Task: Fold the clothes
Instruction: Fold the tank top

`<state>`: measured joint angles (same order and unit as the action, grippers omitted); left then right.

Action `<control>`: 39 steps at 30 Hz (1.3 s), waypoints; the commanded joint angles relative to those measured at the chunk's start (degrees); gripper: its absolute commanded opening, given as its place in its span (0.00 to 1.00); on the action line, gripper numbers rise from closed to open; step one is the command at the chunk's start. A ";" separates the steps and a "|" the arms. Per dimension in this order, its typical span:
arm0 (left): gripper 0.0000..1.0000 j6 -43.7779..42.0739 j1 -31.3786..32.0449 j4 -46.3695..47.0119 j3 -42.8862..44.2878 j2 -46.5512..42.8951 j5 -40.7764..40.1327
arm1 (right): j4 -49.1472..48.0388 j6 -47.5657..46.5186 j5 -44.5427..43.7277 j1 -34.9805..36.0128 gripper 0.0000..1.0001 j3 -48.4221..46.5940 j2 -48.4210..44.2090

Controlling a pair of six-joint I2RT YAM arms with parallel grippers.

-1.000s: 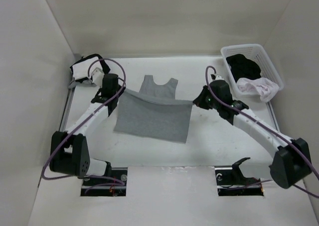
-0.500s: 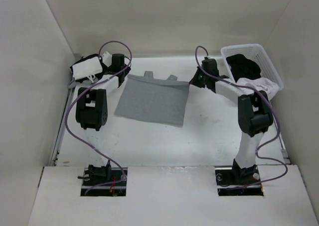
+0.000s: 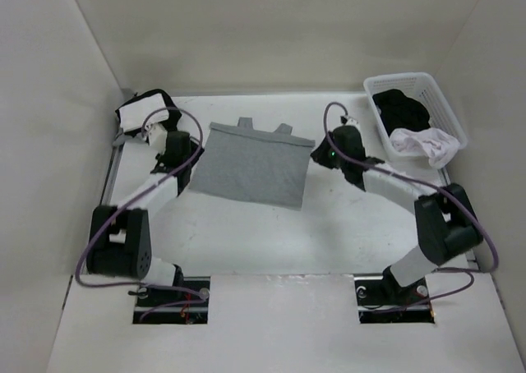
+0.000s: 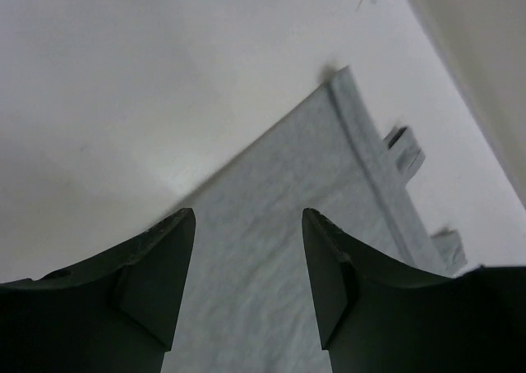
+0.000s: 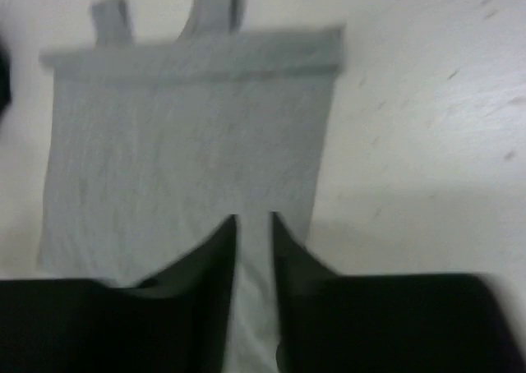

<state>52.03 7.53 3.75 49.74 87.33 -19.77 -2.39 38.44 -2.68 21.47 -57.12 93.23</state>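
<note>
Two tools sit beside my grey sleeveless top (image 3: 251,168), left tool (image 4: 246,225) half open, right tool (image 5: 253,225) slightly open, both empty, so it lies flat.

The white tabletop (image 3: 345,217) carries a grey sleeveless top (image 3: 253,164) lying flat at its far middle. A white lattice basket (image 3: 399,78) sits at the far right corner and a white-and-black bundle (image 3: 141,112) at the far left.
</note>
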 commanded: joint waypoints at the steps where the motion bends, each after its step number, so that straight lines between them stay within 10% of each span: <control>1: 0.53 3.16 -0.45 0.91 -13.67 -10.05 -2.56 | -7.71 2.95 -1.89 6.77 0.13 11.04 -6.29; 4: 0.52 5.98 -2.03 -0.58 -21.33 -17.44 0.51 | -7.89 4.10 -1.54 11.17 0.04 17.82 -9.55; 8: 0.52 3.26 -6.07 0.46 -25.65 -18.78 9.20 | -10.26 7.26 -3.82 15.56 0.39 25.64 -12.98; 19: 0.51 4.13 -8.80 13.03 -29.69 -11.92 13.44 | -15.18 11.66 -3.83 18.12 0.49 28.99 -10.52; 25: 0.28 4.31 -8.72 14.80 -28.38 -8.76 16.51 | -14.57 11.84 -1.99 17.77 0.52 28.65 -11.32; 33: 0.13 4.31 -8.72 14.44 -28.91 -8.40 16.61 | -17.20 12.80 1.80 16.62 0.36 28.38 -6.93; 39: 0.02 5.10 -9.16 14.53 -28.73 -10.06 15.64 | -22.47 14.39 0.92 15.04 0.06 29.87 -6.91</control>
<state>56.51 -1.13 17.93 21.39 78.59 -3.92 -20.27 51.94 -1.67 37.21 -28.01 86.72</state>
